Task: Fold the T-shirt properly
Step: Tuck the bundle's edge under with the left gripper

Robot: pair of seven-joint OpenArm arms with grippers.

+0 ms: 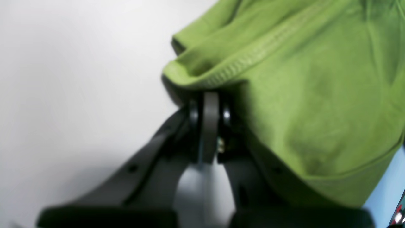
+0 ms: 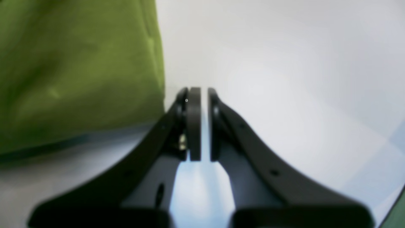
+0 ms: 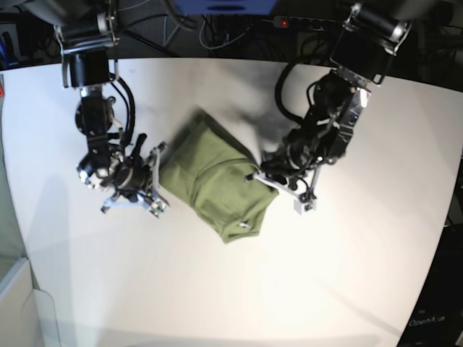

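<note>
My left gripper (image 1: 209,95), jaws pressed together, pinches a ribbed hem of the T-shirt (image 3: 217,181), which lies folded mid-table (image 3: 347,275). My right gripper (image 2: 200,91), jaws all but closed and holding nothing, sits just beside the shirt's edge. No legible writing.

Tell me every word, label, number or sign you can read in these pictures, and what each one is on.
"Open...": pale lettering on a dark panel at the base view's lower right corner; the rest is too small to read.
T-shirt: a small pale mark near its lower edge, too small to read.
Both wrist views: blurred, no text visible.
</note>
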